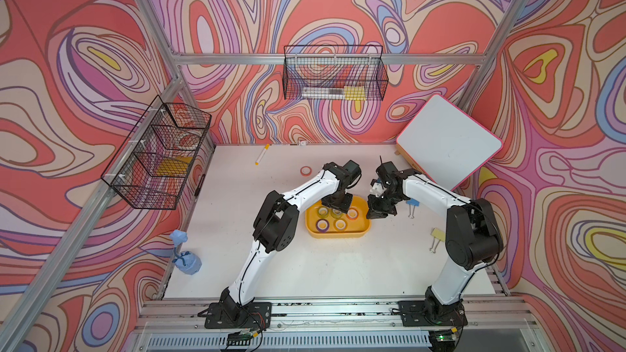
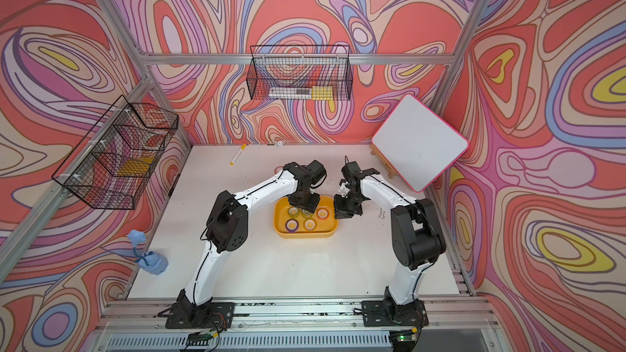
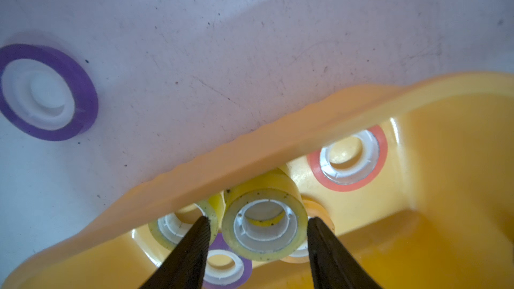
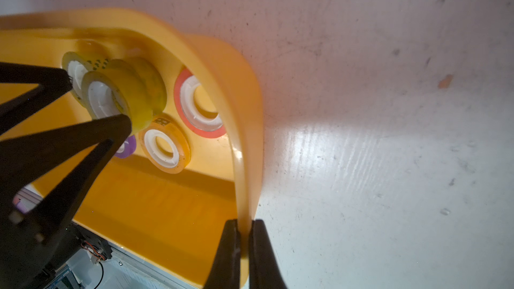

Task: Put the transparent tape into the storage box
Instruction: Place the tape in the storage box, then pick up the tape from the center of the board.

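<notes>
The yellow-orange storage box [image 1: 338, 234] [image 2: 305, 234] sits mid-table with several tape rolls lying flat in it. My left gripper [image 1: 335, 209] [image 2: 304, 205] [image 3: 258, 222] hangs over the box's far side, open. Between its fingers is a transparent tape [image 3: 264, 255] [image 4: 133, 98], hole facing up, raised on the rolls beneath it. A narrow gap shows beside one finger and the other finger is right at the roll's edge. My right gripper [image 1: 370, 217] [image 2: 336, 216] [image 4: 244, 222] is shut on the box's right rim [image 4: 244, 107].
A loose tape roll [image 1: 306, 171] lies on the table behind the box. A marker [image 1: 262, 154] lies at the back, and binder clips [image 1: 411, 206] [image 1: 437, 235] at the right. A whiteboard [image 1: 447, 140] leans in the back right corner. Wire baskets [image 1: 333, 72] [image 1: 159, 154] hang on the walls. A blue bag [image 1: 184, 259] sits front left.
</notes>
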You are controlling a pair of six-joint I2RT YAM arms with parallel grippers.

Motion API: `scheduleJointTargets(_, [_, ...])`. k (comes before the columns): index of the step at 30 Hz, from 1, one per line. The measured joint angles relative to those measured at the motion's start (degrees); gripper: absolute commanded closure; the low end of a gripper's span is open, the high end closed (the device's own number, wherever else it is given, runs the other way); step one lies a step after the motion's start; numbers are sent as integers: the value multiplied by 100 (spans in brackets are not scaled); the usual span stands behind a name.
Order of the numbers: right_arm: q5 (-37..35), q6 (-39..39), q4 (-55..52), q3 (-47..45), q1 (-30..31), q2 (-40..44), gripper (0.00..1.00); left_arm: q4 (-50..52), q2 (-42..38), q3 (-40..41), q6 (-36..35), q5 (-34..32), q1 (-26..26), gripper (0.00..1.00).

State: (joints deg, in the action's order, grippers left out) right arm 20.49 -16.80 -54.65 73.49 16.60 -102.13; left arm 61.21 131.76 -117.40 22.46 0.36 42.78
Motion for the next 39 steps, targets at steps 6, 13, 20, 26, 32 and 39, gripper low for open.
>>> scheduleJointTargets(6, [-7,2,26,-28,0,0,80,81,-503,321,31,-94,-103,34])
scheduleJointTargets(13, [-144,17,-24,-107,0,0,68,208,-1773,1123,197,-118,-629,31])
scheduleJointTargets(20, [-216,66,-197,-48,0,42,64,568,-2813,2140,577,-68,-1025,29])
scheduleJointTargets(26, [-223,114,-280,114,0,46,65,745,-3689,3386,1008,7,-1471,23])
scheduleJointTargets(32, [-195,153,-306,116,0,46,66,619,-4636,4647,1331,282,-2006,20])
scheduleJointTargets(39, [-140,181,-293,61,0,46,69,258,-5224,5731,1427,492,-2732,7])
